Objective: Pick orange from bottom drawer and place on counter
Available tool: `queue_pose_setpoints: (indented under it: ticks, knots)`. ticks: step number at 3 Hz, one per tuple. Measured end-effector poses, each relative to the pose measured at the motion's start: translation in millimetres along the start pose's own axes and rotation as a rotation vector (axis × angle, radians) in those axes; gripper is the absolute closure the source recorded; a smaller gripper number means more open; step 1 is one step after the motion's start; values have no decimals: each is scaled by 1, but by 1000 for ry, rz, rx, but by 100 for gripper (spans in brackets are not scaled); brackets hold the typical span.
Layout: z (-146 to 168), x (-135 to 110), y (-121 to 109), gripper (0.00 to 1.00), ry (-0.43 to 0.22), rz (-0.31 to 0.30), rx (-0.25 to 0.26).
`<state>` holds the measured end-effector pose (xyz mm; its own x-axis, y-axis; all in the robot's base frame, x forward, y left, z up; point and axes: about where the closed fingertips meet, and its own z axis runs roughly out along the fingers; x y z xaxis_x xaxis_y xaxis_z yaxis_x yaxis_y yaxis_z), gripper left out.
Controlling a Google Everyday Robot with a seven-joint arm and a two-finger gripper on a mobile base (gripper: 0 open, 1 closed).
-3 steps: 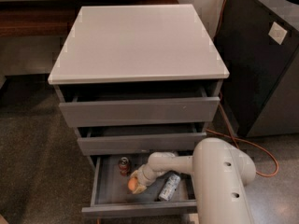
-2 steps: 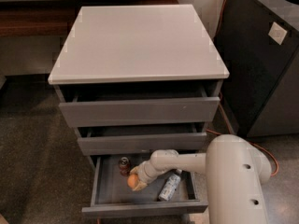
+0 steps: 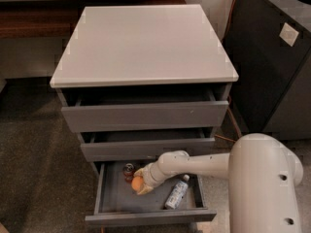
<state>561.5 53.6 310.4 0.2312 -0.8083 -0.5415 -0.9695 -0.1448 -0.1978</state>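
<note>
The bottom drawer (image 3: 150, 216) of the grey cabinet is pulled open. The orange (image 3: 137, 183) is held up off its floor, left of centre. My gripper (image 3: 141, 182) reaches down into the drawer from the right and is right at the orange, with its fingers around it. The light grey counter (image 3: 146, 40) is the cabinet's flat top, above all three drawers.
A red soda can (image 3: 129, 170) stands at the drawer's back, just left of the gripper. A clear water bottle (image 3: 177, 192) lies to its right. My white arm (image 3: 252, 178) fills the lower right. A dark cabinet (image 3: 272, 62) stands right; a brown bench (image 3: 29, 23) back left.
My arm has shifted a little, and the gripper with the orange is higher than before. The drawers have not moved.
</note>
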Motion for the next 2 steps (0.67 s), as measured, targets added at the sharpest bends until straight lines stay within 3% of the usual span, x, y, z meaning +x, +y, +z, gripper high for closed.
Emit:
queue_pose_setpoints:
  ticks: [2]
  knots:
    - [-42,-19,0,100,-22,-12,44]
